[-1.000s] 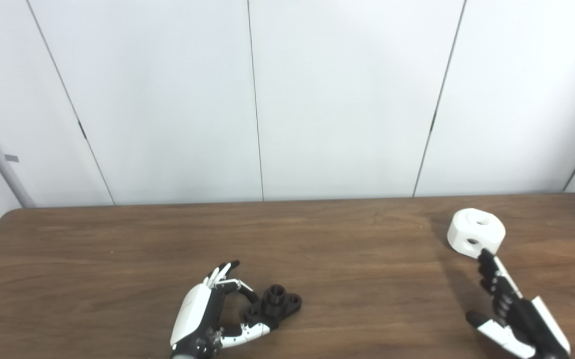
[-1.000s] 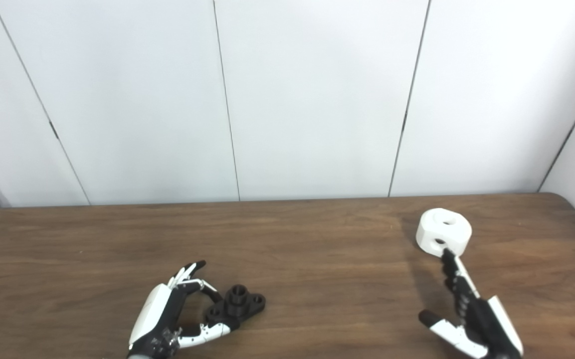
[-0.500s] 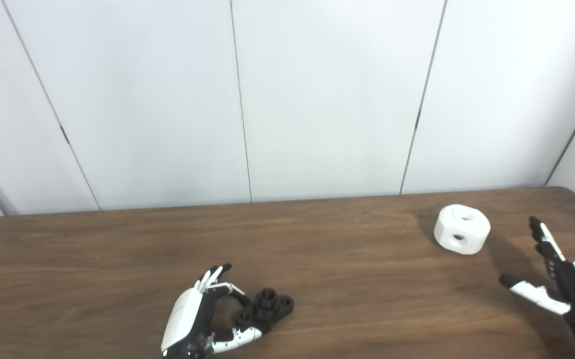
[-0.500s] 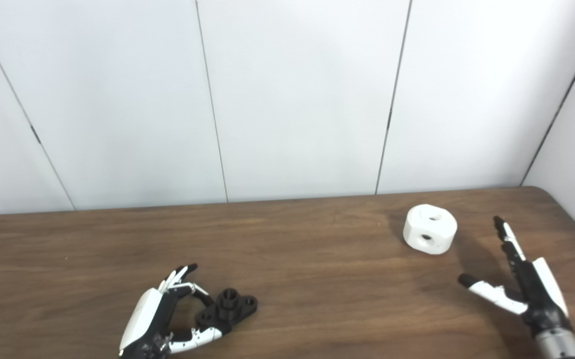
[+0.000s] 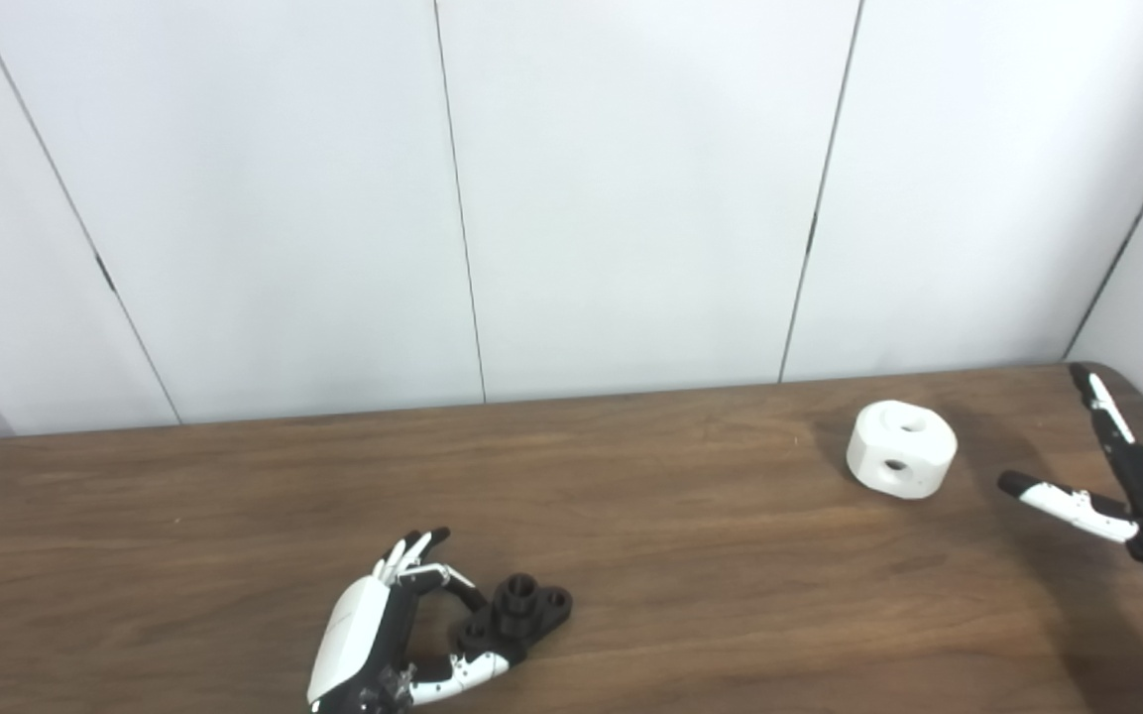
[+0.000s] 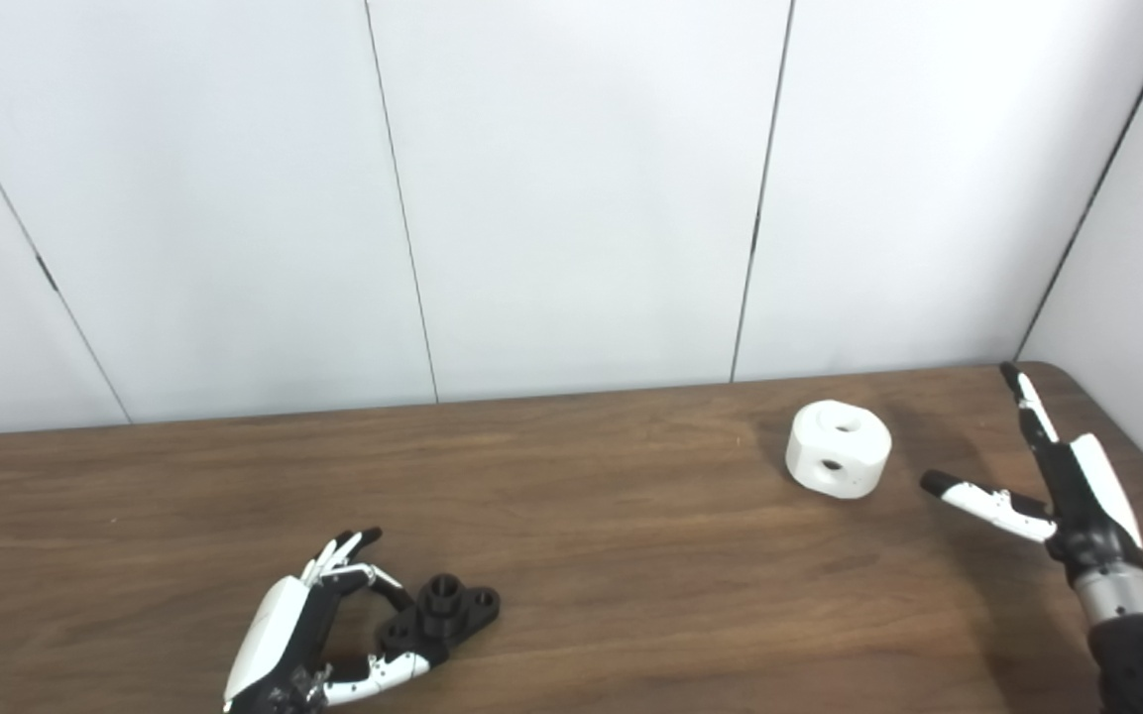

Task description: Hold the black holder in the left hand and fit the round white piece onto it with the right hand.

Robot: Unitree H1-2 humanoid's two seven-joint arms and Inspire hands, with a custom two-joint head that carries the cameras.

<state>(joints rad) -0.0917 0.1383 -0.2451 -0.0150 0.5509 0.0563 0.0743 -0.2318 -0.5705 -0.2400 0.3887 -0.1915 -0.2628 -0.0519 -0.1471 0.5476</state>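
Note:
The black holder (image 5: pixel 523 615) lies flat on the wooden table (image 5: pixel 710 565) near the front, left of the middle. My left hand (image 5: pixel 365 643) rests beside it, with curved fingers and thumb cupped around its left end; the holder is still on the table. The round white piece (image 5: pixel 901 462), with holes on its top and side, stands at the back right. My right hand (image 5: pixel 1116 481) is open and empty, held above the table just right of the white piece. Its fingers point up and away and its thumb points toward the piece, with a gap between them.
A white panelled wall (image 5: pixel 630 198) stands right behind the table's far edge. The table's rounded right corner (image 6: pixel 1057 372) is close behind my right hand.
The camera has swung to the right. My right hand has moved from in front of the white piece to its right side and farther back. The left hand and the holder have not moved.

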